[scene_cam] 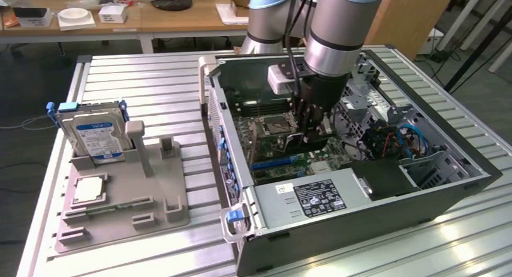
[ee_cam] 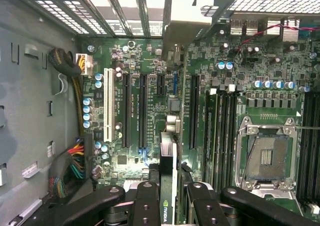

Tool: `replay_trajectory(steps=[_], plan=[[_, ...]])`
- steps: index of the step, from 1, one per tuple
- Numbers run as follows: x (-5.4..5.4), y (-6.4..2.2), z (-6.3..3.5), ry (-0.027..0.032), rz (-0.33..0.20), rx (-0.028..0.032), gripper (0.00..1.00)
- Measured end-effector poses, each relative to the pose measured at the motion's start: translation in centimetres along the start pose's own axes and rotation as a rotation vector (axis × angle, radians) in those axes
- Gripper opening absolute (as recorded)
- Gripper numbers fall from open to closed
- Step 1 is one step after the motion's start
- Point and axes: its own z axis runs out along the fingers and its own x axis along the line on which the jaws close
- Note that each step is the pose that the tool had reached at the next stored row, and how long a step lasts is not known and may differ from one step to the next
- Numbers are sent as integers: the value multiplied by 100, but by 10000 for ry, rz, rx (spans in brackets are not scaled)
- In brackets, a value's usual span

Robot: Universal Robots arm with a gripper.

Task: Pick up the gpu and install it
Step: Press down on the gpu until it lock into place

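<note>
Gripper: the gripper [scene_cam: 308,130] hangs inside the open computer case [scene_cam: 448,187], right of centre in the exterior view; in the wrist view its black fingers [ee_cam: 146,206] pinch the gpu [ee_cam: 168,186] edge-on between them.
Gpu: a thin card held upright, with a green logo on the edge facing the camera; its silver end bracket [ee_cam: 187,28] reaches toward the slotted rear wall of the case. It stands over the motherboard [ee_cam: 150,91], in line with the run of expansion slots.
Expansion slots: one white slot [ee_cam: 108,106] and several black ones [ee_cam: 142,111] lie parallel on the board beside the card.
CPU socket: the bare socket [ee_cam: 267,158] with its metal frame sits near the memory slots [ee_cam: 222,131].
Power supply: a grey box with a black label [scene_cam: 320,196] lies at the near end of the case in the exterior view.
Parts holder: a grey tray [scene_cam: 120,211] at the exterior view's left carries a hard drive [scene_cam: 96,139] standing upright and a small square chip [scene_cam: 88,189] lying flat.
Table: a ribbed metal surface [scene_cam: 144,85] bears both case and tray.
</note>
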Motion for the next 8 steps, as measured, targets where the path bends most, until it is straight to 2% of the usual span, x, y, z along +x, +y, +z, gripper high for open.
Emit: replay_trajectory(steps=[8], plan=[[1,6,2,-1,-96,-1,26]])
